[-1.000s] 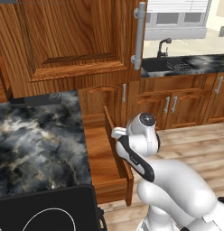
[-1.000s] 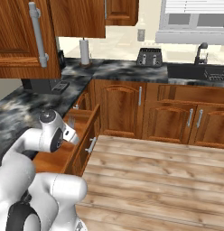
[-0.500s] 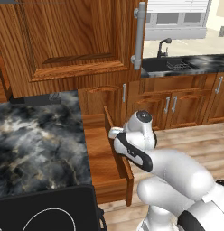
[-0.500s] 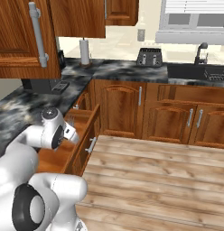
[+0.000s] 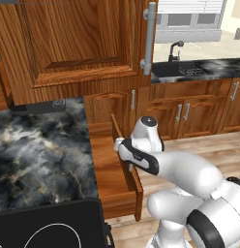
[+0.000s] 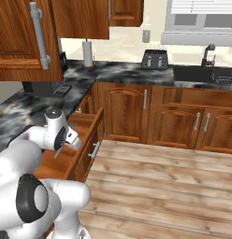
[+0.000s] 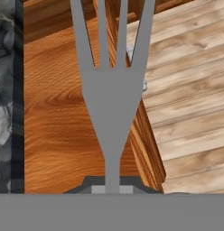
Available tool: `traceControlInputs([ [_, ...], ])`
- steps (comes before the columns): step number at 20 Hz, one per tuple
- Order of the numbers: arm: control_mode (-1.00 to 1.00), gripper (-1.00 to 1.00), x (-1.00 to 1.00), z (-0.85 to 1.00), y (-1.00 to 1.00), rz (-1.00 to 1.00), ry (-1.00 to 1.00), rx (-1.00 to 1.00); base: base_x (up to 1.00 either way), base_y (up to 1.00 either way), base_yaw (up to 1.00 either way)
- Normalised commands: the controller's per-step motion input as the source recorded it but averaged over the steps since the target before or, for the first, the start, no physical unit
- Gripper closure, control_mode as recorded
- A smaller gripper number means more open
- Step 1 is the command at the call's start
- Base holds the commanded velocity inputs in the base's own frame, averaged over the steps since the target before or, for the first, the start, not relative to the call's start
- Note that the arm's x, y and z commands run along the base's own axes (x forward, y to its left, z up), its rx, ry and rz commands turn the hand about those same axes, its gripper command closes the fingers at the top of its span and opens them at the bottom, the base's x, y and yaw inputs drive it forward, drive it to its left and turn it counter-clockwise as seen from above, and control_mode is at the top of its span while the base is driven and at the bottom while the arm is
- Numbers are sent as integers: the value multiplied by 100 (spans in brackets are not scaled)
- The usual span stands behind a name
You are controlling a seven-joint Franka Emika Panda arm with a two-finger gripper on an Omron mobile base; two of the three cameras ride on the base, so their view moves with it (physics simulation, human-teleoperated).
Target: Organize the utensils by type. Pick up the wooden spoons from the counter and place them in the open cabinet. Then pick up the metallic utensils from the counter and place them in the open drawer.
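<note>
Your gripper (image 7: 112,186) is pinched onto the handle of the grey fork (image 7: 112,90). In the hand view the handle runs up from between the fingertips and the tines fan out ahead, pointing along the length of the open drawer (image 7: 64,126). In the right base view the fork (image 6: 58,152) shows as a thin grey sliver hanging just below the hand, above the drawer's wooden floor (image 6: 57,165).

You are carrying metal to the drawer, and the placing step is what matters now. The fork sits over the drawer's right side, close to the front panel and its edge, with the plank floor beyond that edge. Part of the tines overlaps that front rim in the hand view, so I judge a release here risks the fork clipping the rim or tipping out onto the floor. Shift the hand toward the drawer's middle, away from the front panel and toward the counter (image 5: 39,155) edge, until the whole fork has bare drawer bottom behind it.

Then lower until the tines are near the wood before you let go; a drop from height may bounce it. Keep the handle roughly level with the drawer bottom, so it lies flat. How high the fork hangs above the bottom I cannot tell exactly.
</note>
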Motion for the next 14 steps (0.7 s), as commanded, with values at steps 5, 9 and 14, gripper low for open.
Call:
traceControlInputs([
  [5, -100, 100, 0, -25, 0, 0, 0, 0, 0, 0, 0],
  [9, -100, 100, 0, -31, 0, 0, 0, 0, 0, 0, 0],
  [14, -100, 100, 0, -29, -1, 0, 0, 0, 0, 0, 0],
])
